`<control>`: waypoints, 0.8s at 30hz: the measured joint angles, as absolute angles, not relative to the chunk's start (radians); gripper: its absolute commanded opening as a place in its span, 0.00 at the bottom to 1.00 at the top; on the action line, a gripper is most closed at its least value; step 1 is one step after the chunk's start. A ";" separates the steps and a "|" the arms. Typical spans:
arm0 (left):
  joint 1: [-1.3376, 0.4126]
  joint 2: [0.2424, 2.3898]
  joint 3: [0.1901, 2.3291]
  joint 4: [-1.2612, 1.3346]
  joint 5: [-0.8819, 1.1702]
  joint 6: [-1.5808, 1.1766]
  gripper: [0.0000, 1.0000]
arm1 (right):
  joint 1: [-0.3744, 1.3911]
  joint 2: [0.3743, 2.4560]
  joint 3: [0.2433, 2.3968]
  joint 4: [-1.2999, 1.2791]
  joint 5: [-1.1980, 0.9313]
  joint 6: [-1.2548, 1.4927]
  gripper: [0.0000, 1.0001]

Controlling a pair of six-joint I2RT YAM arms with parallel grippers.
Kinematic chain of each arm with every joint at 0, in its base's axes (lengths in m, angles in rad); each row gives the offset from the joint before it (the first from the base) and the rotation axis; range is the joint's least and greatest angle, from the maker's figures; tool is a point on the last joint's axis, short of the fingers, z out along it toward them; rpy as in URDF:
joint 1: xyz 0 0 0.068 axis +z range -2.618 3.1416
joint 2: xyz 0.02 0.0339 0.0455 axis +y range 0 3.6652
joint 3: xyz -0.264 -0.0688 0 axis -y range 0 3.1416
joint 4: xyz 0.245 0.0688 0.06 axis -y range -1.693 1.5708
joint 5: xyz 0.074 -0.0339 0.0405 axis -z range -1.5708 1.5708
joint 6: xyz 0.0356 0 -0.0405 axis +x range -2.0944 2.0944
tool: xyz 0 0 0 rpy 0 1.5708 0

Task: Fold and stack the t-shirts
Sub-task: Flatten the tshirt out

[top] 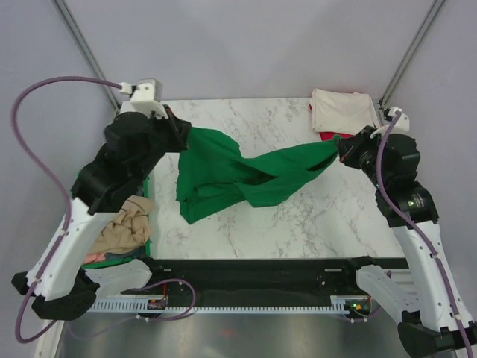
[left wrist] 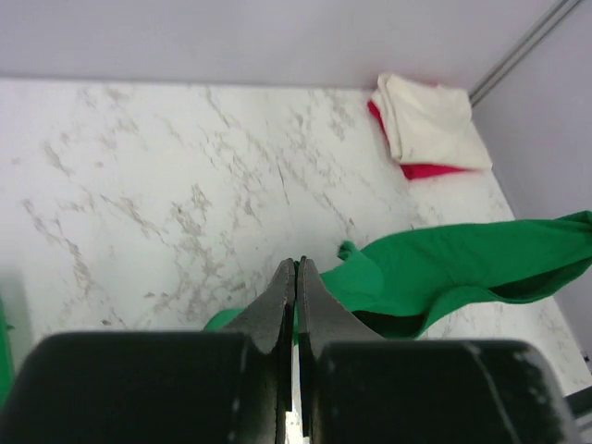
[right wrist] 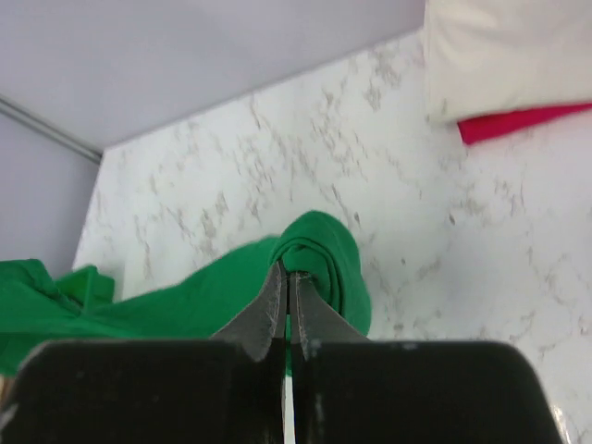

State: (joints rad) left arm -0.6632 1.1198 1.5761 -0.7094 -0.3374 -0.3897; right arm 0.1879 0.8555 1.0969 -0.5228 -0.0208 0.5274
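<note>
Pinched shut on the twisted green shirt (top: 223, 175) mid-frame by left gripper (top: 181, 138) and right gripper (top: 340, 147) (thin bites); might slip free or sweep the folded pile (top: 341, 110) upper right.

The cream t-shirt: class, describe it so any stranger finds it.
Go to the far right corner of the marble table. There the cream t-shirt lies on a red t-shirt. Unlike the green t-shirt strung across the middle, it is pale and neatly folded.

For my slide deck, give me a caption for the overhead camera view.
Left gripper and right gripper hold the green t-shirt stretched over the marble table.
</note>
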 measured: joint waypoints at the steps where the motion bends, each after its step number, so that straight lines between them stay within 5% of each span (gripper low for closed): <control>1: -0.663 1.091 1.604 -0.716 -0.348 -0.372 0.02 | 0.188 0.859 1.148 -0.536 -0.002 0.527 0.00; 14: -0.664 0.758 1.752 -0.699 -0.398 -0.220 0.02 | 0.188 0.595 1.488 -0.588 0.327 0.501 0.00; 24: -0.651 0.651 1.755 -0.587 -0.109 -0.179 0.02 | 0.188 0.420 1.509 -0.603 0.431 0.499 0.00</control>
State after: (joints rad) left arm -0.6514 0.6510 1.7554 -0.5869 -0.1093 -0.1791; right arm 0.1879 0.4202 1.5093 -0.6025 0.4313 0.4992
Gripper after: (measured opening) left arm 0.027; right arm 0.010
